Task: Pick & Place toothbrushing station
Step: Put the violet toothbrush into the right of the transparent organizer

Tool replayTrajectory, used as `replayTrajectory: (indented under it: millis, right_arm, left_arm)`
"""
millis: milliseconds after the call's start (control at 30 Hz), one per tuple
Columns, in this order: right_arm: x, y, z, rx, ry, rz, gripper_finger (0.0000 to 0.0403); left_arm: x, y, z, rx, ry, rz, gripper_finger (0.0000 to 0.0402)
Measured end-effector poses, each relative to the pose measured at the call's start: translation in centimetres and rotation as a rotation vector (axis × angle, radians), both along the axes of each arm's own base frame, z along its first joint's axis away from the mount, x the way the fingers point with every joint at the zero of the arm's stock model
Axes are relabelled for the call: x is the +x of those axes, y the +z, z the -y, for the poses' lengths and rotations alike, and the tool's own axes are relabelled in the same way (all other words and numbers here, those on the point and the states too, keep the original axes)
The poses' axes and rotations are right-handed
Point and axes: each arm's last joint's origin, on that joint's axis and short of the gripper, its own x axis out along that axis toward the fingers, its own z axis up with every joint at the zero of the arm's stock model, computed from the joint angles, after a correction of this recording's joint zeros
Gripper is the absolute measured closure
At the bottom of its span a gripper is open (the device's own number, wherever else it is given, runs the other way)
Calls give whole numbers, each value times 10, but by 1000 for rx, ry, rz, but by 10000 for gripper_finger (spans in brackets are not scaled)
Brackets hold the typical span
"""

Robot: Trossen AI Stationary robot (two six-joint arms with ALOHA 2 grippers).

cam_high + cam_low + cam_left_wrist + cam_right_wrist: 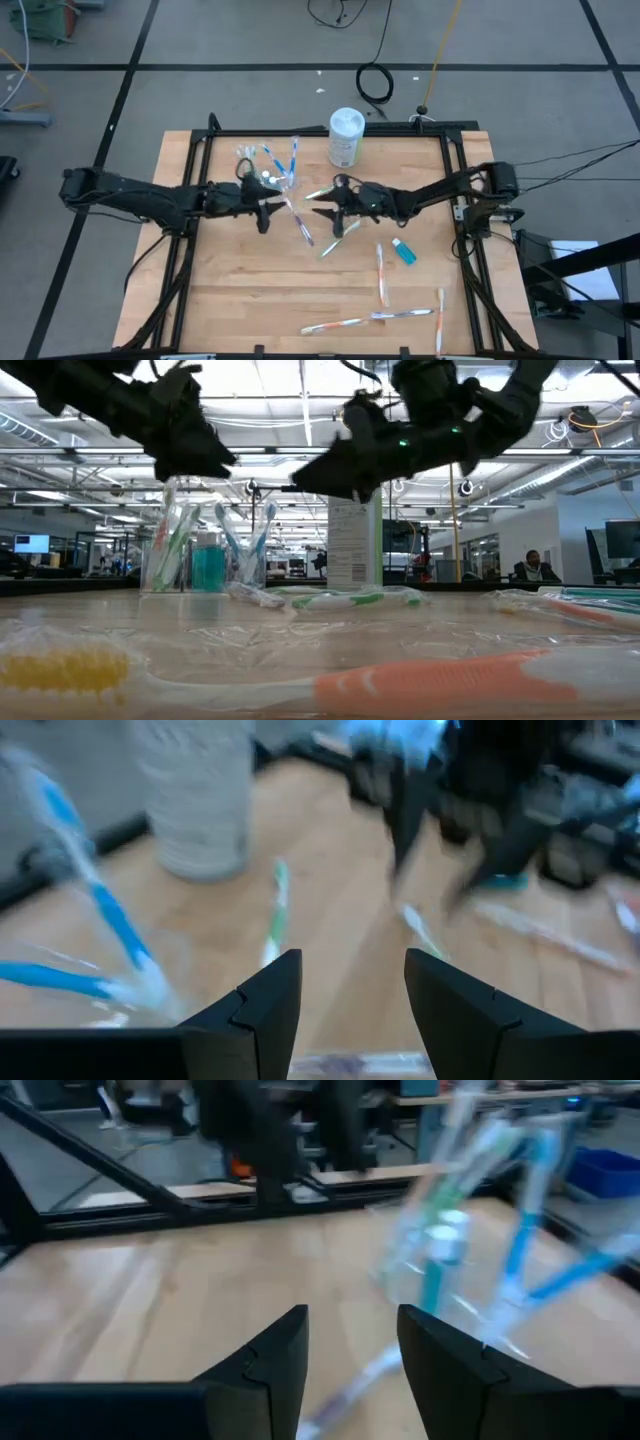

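Lettering on the white canister point(345, 137) is unreadable. Clear cup point(283, 172) holds blue toothbrushes point(294, 155); left gripper point(268, 212) and right gripper point(322, 205) hover open-jawed, empty.

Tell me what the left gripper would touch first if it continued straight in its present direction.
Probably the right gripper, which faces the left gripper across a short gap. A slim purple-and-white toothbrush lies on the wooden table between them, likely beneath that line.
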Motion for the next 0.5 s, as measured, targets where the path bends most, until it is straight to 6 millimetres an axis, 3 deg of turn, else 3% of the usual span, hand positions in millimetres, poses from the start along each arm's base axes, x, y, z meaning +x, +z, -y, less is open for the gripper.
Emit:
replayTrajectory:
  millis: [133, 267, 500]
  right_arm:
    - [35, -16, -6, 46, 6, -108, 257]
    - [64, -30, -6, 59, -104, -253, 257]
    - [90, -50, -1, 85, -175, -325, 257]
  left_arm:
    - [-17, 13, -3, 39, 78, 30, 218]
    - [-29, 24, -4, 44, 98, 80, 218]
    - [-35, 25, -4, 45, 99, 69, 218]
